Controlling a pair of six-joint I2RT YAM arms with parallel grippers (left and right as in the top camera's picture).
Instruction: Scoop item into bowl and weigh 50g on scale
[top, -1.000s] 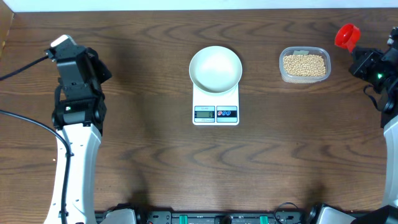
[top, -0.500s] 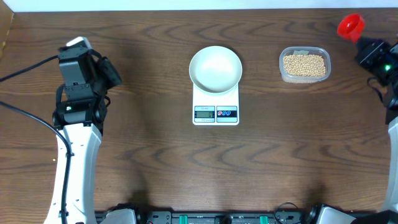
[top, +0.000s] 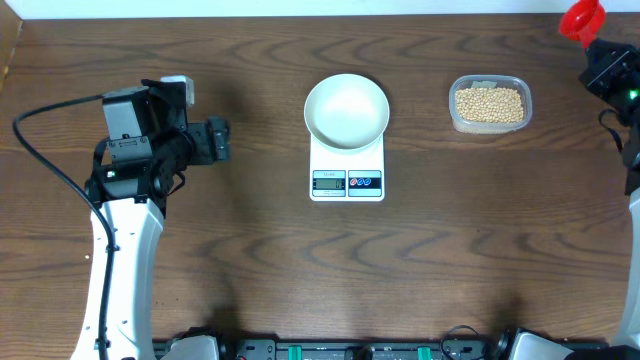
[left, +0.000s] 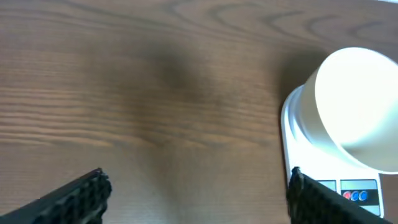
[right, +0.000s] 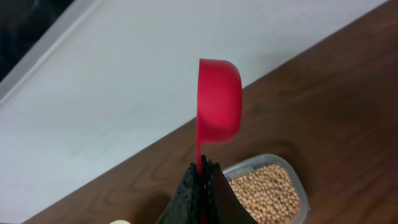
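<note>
Showed the right gripper (right: 202, 182) clamped on the thin handle of a red scoop (right: 219, 99), cup standing on edge above the fingertips; could not see into the cup from the wrist view. Found the beans (right: 264, 186) far below and to the left of that gripper, heaped in a clear tub (right: 302, 193) on the surface (right: 348, 81), with the scoop well clear of them. Located the white bowl (top: 346, 108) well off to that gripper's left, seated on the scale (top: 347, 182) and seemingly empty; display too small to read. Showed the left gripper (left: 198, 180) wide open with nothing between its fingers (left: 81, 196), bowl and scale ahead and to its right, apart from it.

Judged the step in hand as the approach for a first scoop. Called for lowering the gripper toward the tub, rolling the wrist so the cup's mouth led into the beans, then levelling before lifting so none rolled off. Advised a shallow, partial load rather than a heaped one: round beans likely to spill and bounce, and small additions easier to stop at 50 g. Advised pouring low over the bowl's centre, without pressing on bowl or scale, lest the reading be upset.
</note>
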